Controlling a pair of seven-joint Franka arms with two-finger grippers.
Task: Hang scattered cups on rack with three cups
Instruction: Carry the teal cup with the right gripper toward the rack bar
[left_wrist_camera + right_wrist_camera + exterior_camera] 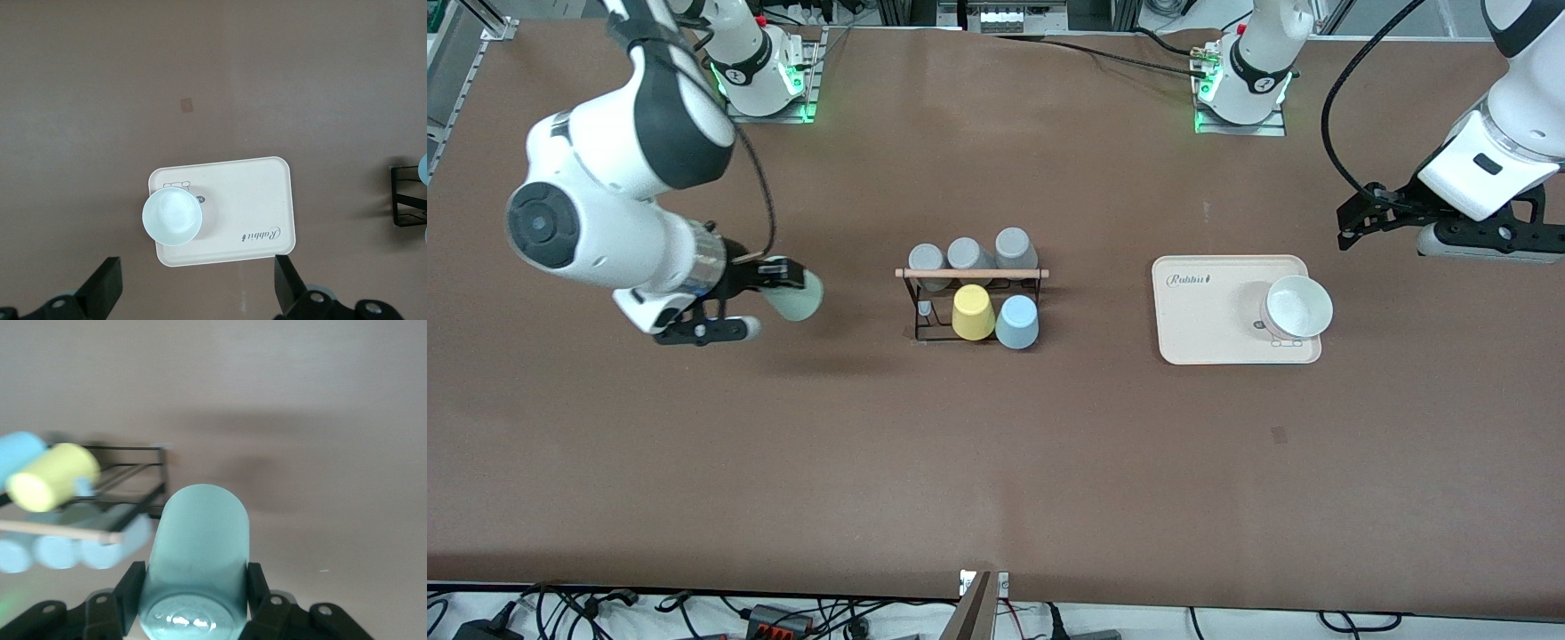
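Low in the front view the bare brown table [996, 480] ends at its edge, with cables and a metal post below it. Mid-frame, the black wire rack [918, 311] with its wooden rod [971, 273] stands at centre. On its nearer row hang a yellow cup [972, 312] and a light blue cup [1016, 321], with one short peg [925, 308] bare at the right arm's end. Higher in the frame, three grey cups [969, 256] sit in a row just past the rod, their lower parts hidden by it.

At mid-left of the front view the right gripper [769, 284] hangs over bare table, well apart from the rack, its fingers clamped on the pale mint cup [798, 294], which lies on its side in the grip. The fingers are hard to make out there. The right wrist view settles it: one black finger [131, 587] presses each flank of the mint cup [198, 553], with the rack [143, 480] blurred toward the frame's left.

At mid-right of the front view a cream tray [1200, 311] carries a white bowl [1299, 307]. At the upper right the left gripper [1356, 218] waits over bare table, partly cut by the frame edge. Only the left wrist view shows its fingers [101, 293] spread wide, above the tray [253, 200] and bowl [172, 216], with a corner of the rack [407, 197] cut off at the frame's right edge.
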